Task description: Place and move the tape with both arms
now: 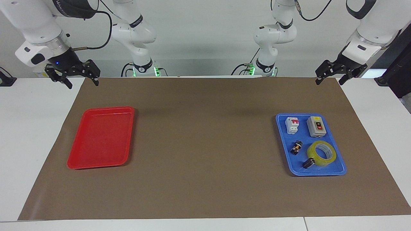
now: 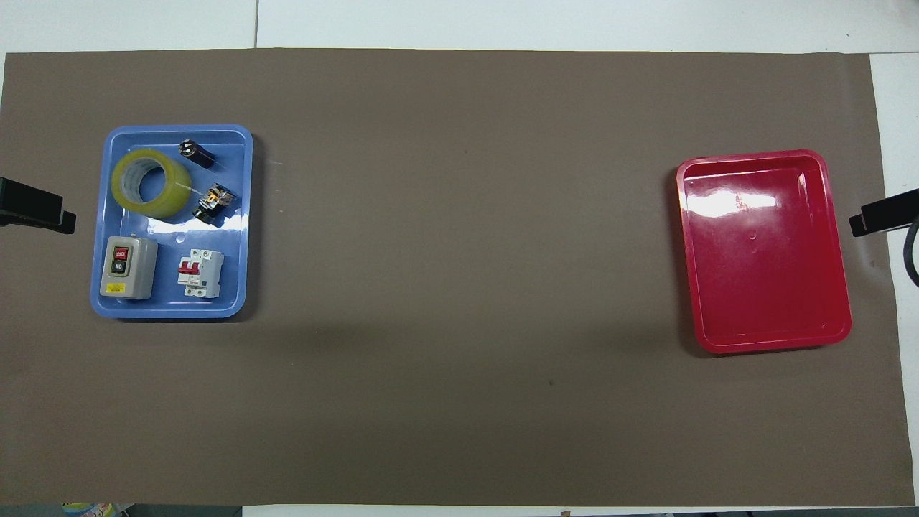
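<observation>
The tape (image 1: 321, 153) is lying flat in the blue tray (image 1: 337, 170) at the left arm's end of the tabletop, untouched. The left gripper (image 1: 330, 77) and right gripper (image 1: 80, 79) are being held raised, fingers spread open, gripping nothing. The red tray (image 1: 96, 163) is standing empty; all handling is judged outstanding.

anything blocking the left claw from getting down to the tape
Nothing visible does. The left claw hangs open over the mat's edge; the translucent yellow tape roll lies uncovered in the blue plastic tray, a small black clip touching its side.
</observation>
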Action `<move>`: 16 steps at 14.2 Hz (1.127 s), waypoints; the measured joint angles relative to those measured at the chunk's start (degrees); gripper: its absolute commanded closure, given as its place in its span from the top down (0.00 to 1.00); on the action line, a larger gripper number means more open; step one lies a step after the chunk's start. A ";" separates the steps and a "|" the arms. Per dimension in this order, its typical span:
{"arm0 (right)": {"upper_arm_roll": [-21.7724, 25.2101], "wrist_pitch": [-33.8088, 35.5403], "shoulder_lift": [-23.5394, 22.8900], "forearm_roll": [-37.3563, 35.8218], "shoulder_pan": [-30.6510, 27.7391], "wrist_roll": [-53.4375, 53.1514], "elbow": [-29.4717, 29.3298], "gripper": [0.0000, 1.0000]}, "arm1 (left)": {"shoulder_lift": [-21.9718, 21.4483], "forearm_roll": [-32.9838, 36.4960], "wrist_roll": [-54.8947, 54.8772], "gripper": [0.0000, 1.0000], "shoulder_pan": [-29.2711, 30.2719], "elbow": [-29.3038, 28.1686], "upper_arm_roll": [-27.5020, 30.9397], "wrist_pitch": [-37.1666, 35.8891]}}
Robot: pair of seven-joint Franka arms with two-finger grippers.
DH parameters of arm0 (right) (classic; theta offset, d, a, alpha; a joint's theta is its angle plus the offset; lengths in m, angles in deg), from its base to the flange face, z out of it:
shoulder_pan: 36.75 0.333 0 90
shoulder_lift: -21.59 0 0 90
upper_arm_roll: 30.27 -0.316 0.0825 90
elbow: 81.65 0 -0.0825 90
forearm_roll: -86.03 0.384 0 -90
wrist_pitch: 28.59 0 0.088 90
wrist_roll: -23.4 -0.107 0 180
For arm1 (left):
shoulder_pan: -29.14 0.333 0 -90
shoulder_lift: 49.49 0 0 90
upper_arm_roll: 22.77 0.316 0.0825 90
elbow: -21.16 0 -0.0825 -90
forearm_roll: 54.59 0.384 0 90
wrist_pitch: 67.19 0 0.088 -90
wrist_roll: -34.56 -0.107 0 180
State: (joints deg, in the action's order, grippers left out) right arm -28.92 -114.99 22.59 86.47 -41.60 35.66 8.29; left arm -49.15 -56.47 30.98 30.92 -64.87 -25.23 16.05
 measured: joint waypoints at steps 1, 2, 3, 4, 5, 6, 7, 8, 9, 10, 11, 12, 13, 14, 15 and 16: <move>0.00 0.00 0.00 0.00 0.00 0.00 0.00 1.00 | -0.02 0.00 0.00 1.00 0.00 -0.02 0.00 0.00; 0.00 0.00 0.00 0.00 -0.01 0.00 0.00 1.00 | -0.02 0.00 0.00 1.00 0.00 -0.02 0.00 0.04; 0.01 0.00 0.00 0.00 -0.01 0.00 0.00 1.00 | -0.02 0.00 0.00 1.00 0.00 -0.02 0.00 0.08; 0.02 0.00 0.00 0.00 -0.01 0.00 0.00 1.00 | -0.02 0.00 0.00 1.00 0.00 -0.02 0.00 0.10; 0.02 0.00 0.00 0.00 -0.02 0.00 0.00 1.00 | -0.02 0.00 0.00 1.00 0.01 -0.02 0.01 0.10; 0.02 0.00 0.00 0.00 -0.02 0.00 0.00 1.00 | -0.02 0.00 0.04 1.00 0.03 -0.02 0.03 0.10; 0.02 0.00 0.00 0.00 -0.02 0.00 0.00 1.00 | -0.02 0.01 0.07 1.00 0.04 -0.02 0.05 0.10; 0.02 0.00 0.00 0.00 -0.01 0.00 0.00 1.00 | -0.02 0.01 0.10 1.00 0.04 -0.02 0.05 0.10; 0.01 0.00 0.00 0.00 -0.01 0.00 0.00 1.00 | -0.02 0.02 0.14 1.00 0.06 -0.03 0.07 0.10; 0.01 0.00 0.00 0.00 -0.01 0.00 0.00 1.00 | -0.02 0.02 0.17 1.00 0.13 -0.03 0.14 0.10; 0.01 0.00 0.00 0.00 -0.01 0.00 0.00 1.00 | -0.03 0.03 0.17 1.00 0.18 -0.03 0.22 0.11; 0.01 0.00 0.00 0.00 0.00 0.00 0.00 1.00 | -0.05 0.03 0.17 1.00 0.18 -0.03 0.25 0.12; -0.01 0.00 0.00 0.00 0.00 0.00 0.00 1.00 | -0.05 0.03 0.17 1.00 0.16 -0.04 0.24 0.30; -0.02 0.00 0.00 0.00 0.00 0.00 0.00 1.00 | -0.06 0.03 0.17 1.00 0.16 -0.07 0.24 0.78; -0.01 0.00 0.00 0.00 0.00 0.00 0.00 1.00 | -0.06 0.03 0.17 1.00 0.16 -0.21 0.24 1.79; -0.02 0.00 0.00 0.00 0.00 0.00 0.00 1.00 | -0.06 0.03 0.17 1.00 0.16 -0.46 0.24 2.96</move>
State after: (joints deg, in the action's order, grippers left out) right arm -28.94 -114.99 22.59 86.47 -41.60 35.66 8.29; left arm -49.21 -56.44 31.15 31.09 -65.33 -24.99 19.00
